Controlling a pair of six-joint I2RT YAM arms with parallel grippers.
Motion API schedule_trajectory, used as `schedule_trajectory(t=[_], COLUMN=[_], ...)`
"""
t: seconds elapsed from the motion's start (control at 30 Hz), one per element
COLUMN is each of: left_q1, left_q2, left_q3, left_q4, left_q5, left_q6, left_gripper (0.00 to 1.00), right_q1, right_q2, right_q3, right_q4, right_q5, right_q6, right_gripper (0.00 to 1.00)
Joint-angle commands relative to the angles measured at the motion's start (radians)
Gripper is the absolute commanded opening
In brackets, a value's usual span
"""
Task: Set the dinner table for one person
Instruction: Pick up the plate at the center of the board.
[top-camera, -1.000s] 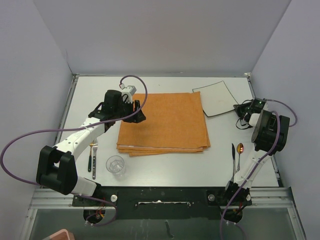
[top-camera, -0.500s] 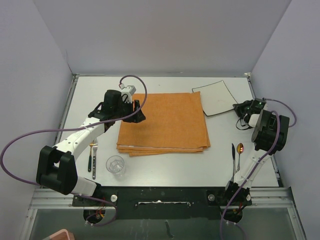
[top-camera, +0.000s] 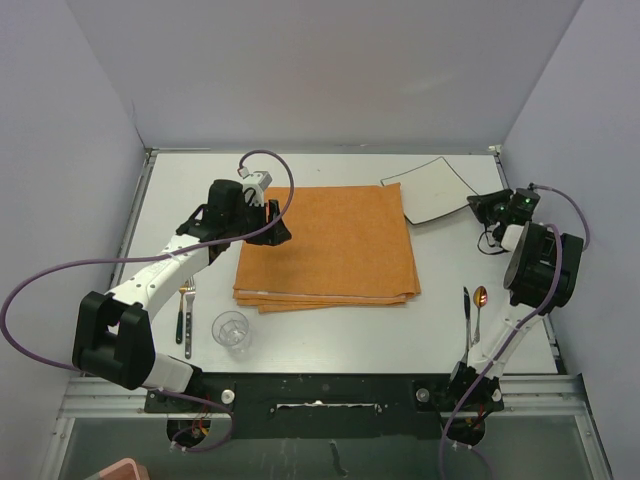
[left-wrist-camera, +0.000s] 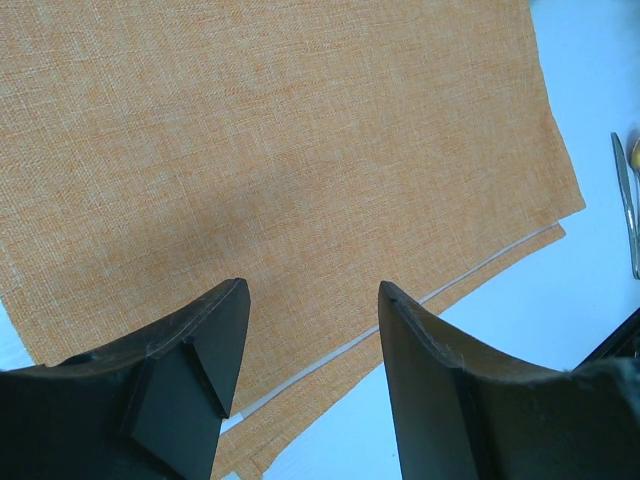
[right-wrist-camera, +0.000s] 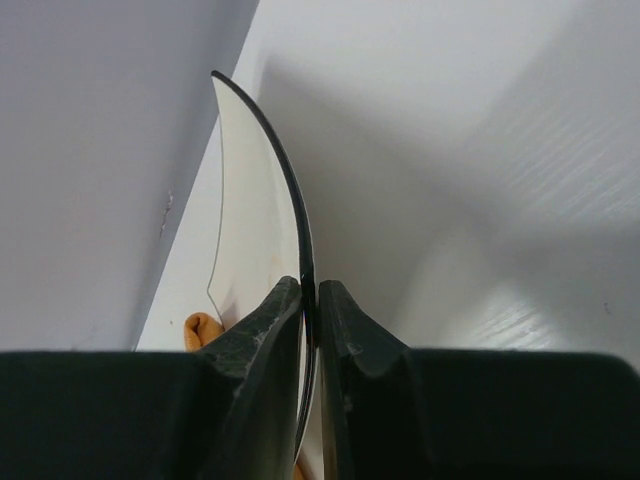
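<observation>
From above, you see the dinner table (top-camera: 330, 330) filling the scene, with the orange mat (top-camera: 325, 245) on its middle. Your left gripper (top-camera: 275, 225) hangs over the mat's left part. In the left wrist view its jaws stand apart and hold nothing. In the right wrist view, your right gripper (right-wrist-camera: 310, 290) pinches the rim of the white plate (right-wrist-camera: 250, 220), at the table's far right.
</observation>
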Motion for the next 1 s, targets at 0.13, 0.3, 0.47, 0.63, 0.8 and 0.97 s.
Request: schedule_trajectory(t=[0.13, 0.3, 0.47, 0.63, 0.8, 0.97], left_q1=[0.002, 0.000, -0.003, -0.006, -0.009, -0.018], left_q2=[-0.039, -0.022, 0.000, 0.067, 0.160, 0.254], left_q3=[0.007, 0.006, 0.008, 0.045, 0.094, 0.118], left_q4=[0.024, 0.031, 0.038, 0.028, 0.017, 0.083], left_q5=[0.001, -0.001, -0.006, -0.001, 0.014, 0.067], left_q6=[-0.010, -0.019, -0.032, -0.065, -0.109, -0.179], left_gripper=[0.53, 0.52, 0.52, 0.51, 0.49, 0.47], right_q1=[-0.022, -0.035, -0.053, -0.070, -0.068, -0.069], right_q2=[-0.152, -0.185, -0.217, -0.246, -0.272, -0.292], right_q3=[-0.023, -0.024, -0.027, -0.044, -0.053, -0.067], right_q4=[0.169, 0.164, 0.144, 0.149, 0.177, 0.185], right_q5=[0.013, 0.040, 0.059, 0.065, 0.061, 0.053], right_q6=[0.065, 0.083, 0.099, 0.124, 0.155, 0.174], right_gripper=[0.00, 0.00, 0.00, 0.00, 0.00, 0.00])
